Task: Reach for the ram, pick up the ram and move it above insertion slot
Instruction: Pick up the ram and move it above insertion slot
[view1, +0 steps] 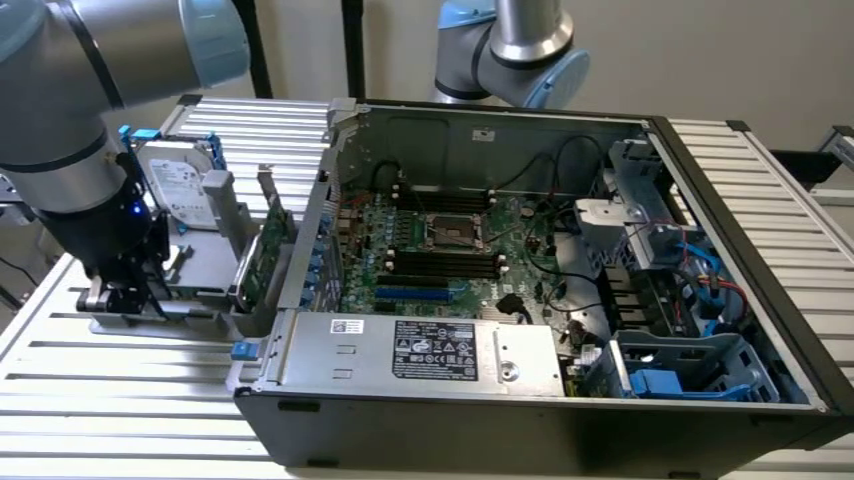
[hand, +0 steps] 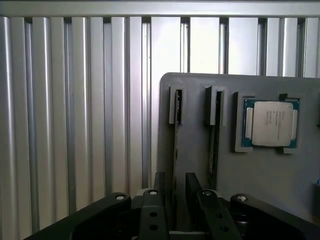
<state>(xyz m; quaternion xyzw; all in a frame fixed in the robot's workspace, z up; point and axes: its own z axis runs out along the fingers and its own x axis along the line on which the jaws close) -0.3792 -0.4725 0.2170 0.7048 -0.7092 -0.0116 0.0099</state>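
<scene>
Gripper: the gripper (hand: 175, 182) is lowered over the gray holder (hand: 192, 145) at the exterior view's left (view1: 127, 298). Its jaws stand part open and hold nothing.
Fingers: the two black fingers (hand: 159, 186) straddle one narrow slot of the holder, one on each side.
Ram: the ram (hand: 176, 145) stands on edge in that slot, running between the fingers. I cannot tell whether they touch it.
Second slot: just beside the first and parallel to it, with a dark stick (hand: 216, 130) on edge in it.
Processor: a square chip (hand: 270, 122) lies flat in a recess of the holder, beyond the second slot.
Holder's far side: a hard drive (view1: 176, 190) and a green card (view1: 274, 250) stand upright.
Computer case: the open computer case (view1: 747, 200) sits to the exterior view's right of the holder, and the empty memory slots (view1: 441, 265) on its board are well apart from the gripper.
Table: the slatted metal table (view1: 134, 400) carries the holder and the case.
</scene>
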